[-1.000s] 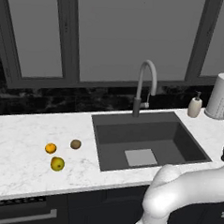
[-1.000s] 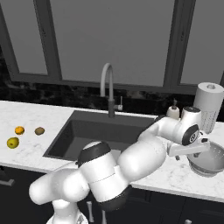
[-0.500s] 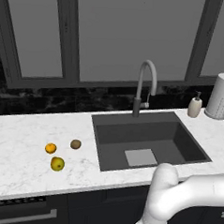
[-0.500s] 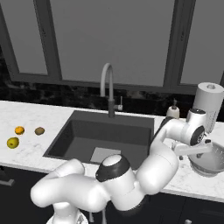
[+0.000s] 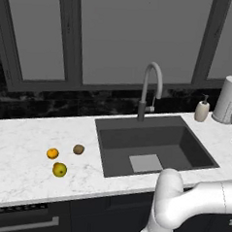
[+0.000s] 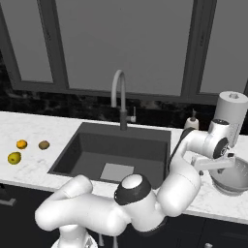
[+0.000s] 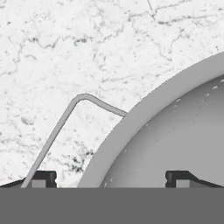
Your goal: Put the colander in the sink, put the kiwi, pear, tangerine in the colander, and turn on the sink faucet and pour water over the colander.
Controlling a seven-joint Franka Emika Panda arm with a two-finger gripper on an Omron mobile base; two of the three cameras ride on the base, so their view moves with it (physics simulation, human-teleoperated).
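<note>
a soap pump bottle [image 5: 202, 110] stands beside a paper towel roll [image 5: 228, 99] on the marble counter [image 5: 23, 151]

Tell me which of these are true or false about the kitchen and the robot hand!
1. The colander is in the sink. False: it stands on the counter right of the sink.
2. The hand is open over the colander's rim. True.
3. The kiwi, pear and tangerine lie on the counter left of the sink. True.
4. Water runs from the sink faucet. False: no water shows.
5. The pear is inside the colander. False: it lies on the counter.
</note>
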